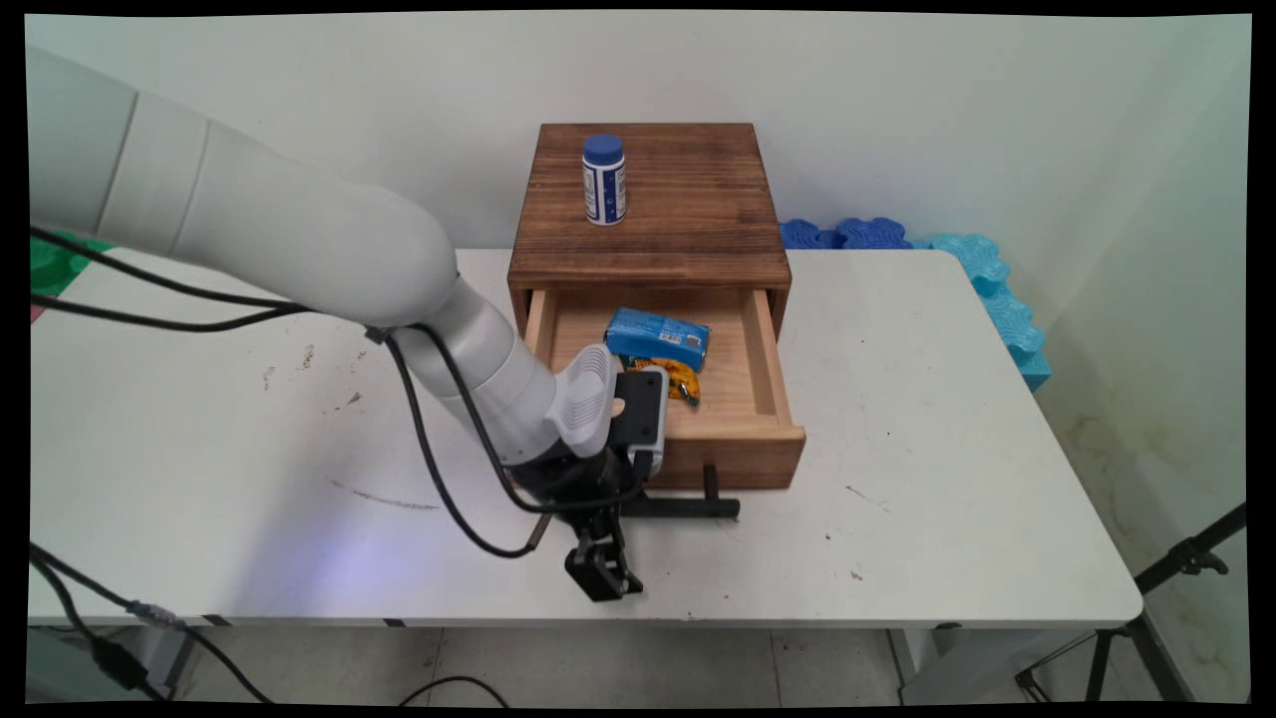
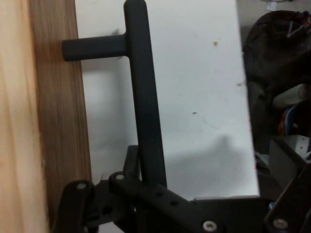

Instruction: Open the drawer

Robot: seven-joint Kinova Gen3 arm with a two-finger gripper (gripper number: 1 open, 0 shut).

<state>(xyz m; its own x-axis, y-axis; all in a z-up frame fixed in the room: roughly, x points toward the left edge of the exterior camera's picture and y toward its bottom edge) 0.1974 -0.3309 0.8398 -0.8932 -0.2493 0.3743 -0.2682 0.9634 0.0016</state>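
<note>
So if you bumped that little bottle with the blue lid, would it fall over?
Probably, yes. The bottle stands upright and is taller than it is wide, so a nudge near its blue cap could tip it. Being round, it would likely roll across the flat top of the wooden box. It looks small and plastic, so probably light.

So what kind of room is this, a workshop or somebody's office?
Most likely a robotics test lab. A robot arm trailing cables works at a bare white table holding only a small wooden drawer box, and a tripod stands beside it.
</note>
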